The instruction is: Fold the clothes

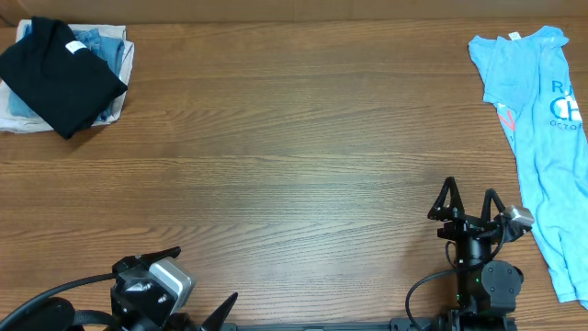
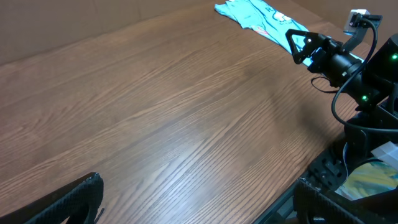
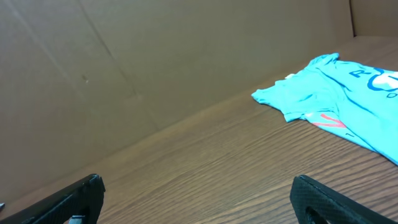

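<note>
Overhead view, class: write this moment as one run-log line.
black T-shirt: folded on pile, far left corner | left hand: open, empty, near edge | right hand: open, empty | light blue T-shirt: spread at right | folding: not started

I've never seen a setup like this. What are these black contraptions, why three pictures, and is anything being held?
They are two robot arms at a wooden table, each ending in a two-finger gripper. One picture looks down from above; the other two come from cameras on each wrist. The left gripper and right gripper are both open and hold nothing. A folded black T-shirt lies on a pile at the far left corner. A light blue T-shirt lies spread along the right edge.
</note>
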